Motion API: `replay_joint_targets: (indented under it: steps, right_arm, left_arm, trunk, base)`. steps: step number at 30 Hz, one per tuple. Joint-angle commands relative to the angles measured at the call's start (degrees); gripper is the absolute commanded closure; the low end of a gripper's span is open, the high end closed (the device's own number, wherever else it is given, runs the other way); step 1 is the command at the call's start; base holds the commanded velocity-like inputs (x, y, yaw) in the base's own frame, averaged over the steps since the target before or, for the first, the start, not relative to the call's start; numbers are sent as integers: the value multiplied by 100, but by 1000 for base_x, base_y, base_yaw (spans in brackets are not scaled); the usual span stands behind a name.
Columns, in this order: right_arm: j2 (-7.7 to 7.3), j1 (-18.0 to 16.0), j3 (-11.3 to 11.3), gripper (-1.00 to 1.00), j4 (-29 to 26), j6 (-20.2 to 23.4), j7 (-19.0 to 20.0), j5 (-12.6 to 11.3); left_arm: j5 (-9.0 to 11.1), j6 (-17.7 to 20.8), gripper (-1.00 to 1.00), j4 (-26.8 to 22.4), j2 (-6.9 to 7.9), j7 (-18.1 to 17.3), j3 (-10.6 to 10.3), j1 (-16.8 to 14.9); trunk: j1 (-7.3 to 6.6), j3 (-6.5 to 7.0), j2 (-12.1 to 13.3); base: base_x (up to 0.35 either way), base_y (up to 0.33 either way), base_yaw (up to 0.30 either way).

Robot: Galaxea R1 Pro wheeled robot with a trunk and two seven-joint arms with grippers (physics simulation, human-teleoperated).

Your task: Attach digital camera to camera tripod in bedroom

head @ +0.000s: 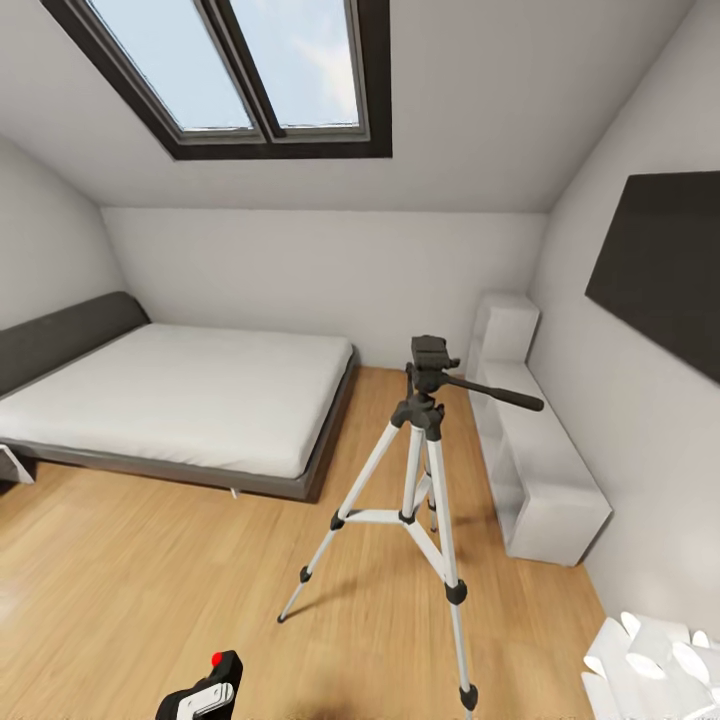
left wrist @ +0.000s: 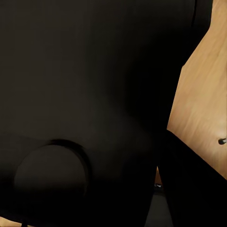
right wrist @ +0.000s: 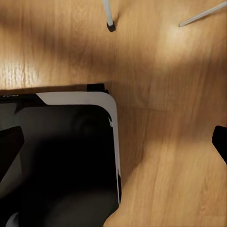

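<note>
The left gripper (head: 205, 695) holds the digital camera (head: 212, 676) between closed jaws, and the camera tripod (head: 425, 480) stands ahead and rightward, its black head well above them; the right jaws' state I cannot tell.

Silver-white legged camera tripod (head: 425, 470) – black head, black digital camera (head: 205, 688) – red button, light wood floor (head: 150, 580)

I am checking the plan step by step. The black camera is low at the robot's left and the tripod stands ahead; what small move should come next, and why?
Probably lift the digital camera up and forward toward the black head of the camera tripod. The camera sits at the head view's bottom edge, far below that head, which carries nothing yet. The tripod stands upright on the wood floor beside the bed, so the path looks open.
</note>
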Motion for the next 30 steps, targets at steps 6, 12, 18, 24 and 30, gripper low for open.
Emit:
replay_joint_targets:
  steps: [6,12,18,24,30]
  right_arm:
    - [-2,-8,-37,-100,13,-40,-10,15]
    - [-4,-8,-37,-100,13,-42,-14,17]
    - [-4,-8,-37,-100,12,-35,-12,18]
    - [-1,-8,-37,-100,14,-31,-14,15]
    - [-1,-8,-37,-100,12,-32,-15,13]
  left_arm:
    - [50,-16,100,7,0,-35,-48,-6]
    - [50,-16,100,7,-3,-35,-48,-6]
    - [50,-16,100,7,0,-35,-48,-6]
    - [50,-16,100,7,-1,-35,-48,-6]
    - [50,-16,100,7,-2,-35,-48,-6]
  trunk:
    - [3,-68,-13]
    - [3,-123,-13]
    - [3,-179,-13]
    - [3,-235,-13]
    - [3,-290,-13]
  base:
    - [0,0,0]
    - [0,0,0]
    - [0,0,0]
    - [0,0,0]
    - [0,0,0]
